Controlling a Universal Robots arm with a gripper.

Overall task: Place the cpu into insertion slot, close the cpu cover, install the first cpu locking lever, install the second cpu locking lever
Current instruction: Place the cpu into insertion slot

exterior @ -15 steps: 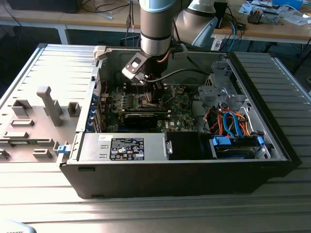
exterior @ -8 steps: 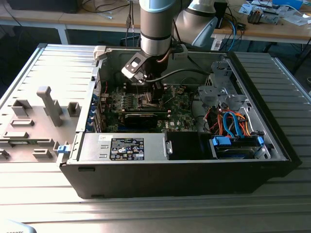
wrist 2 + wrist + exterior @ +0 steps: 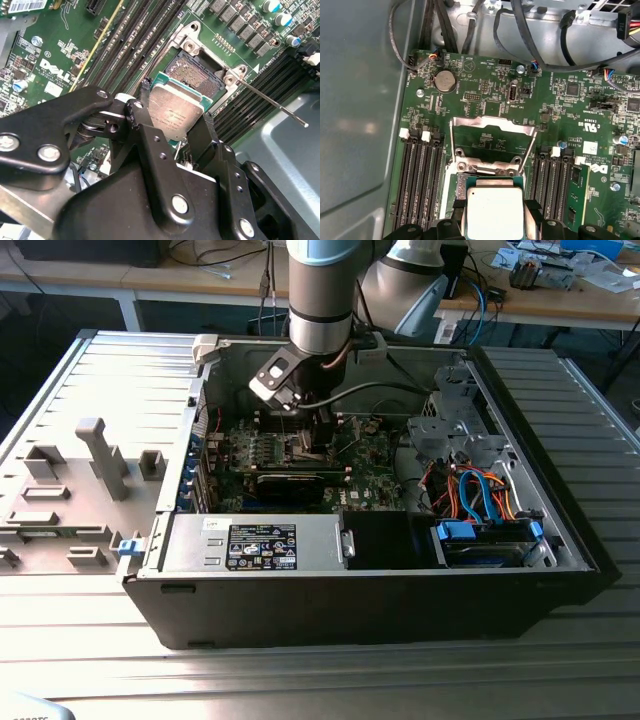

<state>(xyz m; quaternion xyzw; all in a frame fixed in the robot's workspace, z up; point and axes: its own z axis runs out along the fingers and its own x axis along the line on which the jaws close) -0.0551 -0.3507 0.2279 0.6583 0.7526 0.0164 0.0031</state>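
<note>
Silvery-grey on the cpu [image 3: 493, 214], green-rimmed; black on the gripper [image 3: 176, 106]; green with white print on the circuit board [image 3: 485, 96]; silver on the cpu cover [image 3: 490, 122].

cpu [image 3: 176, 112] near insertion slot [image 3: 197, 75], cpu cover [image 3: 490, 121] open

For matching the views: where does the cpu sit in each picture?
Exterior view: hidden under the gripper, above the green circuit board.
Second wrist view: the cpu held between the fingers, at the edge of the insertion slot.
First wrist view: the cpu in the gripper, near the open cpu cover.
Shared landmark: the green circuit board, in all three.
</note>
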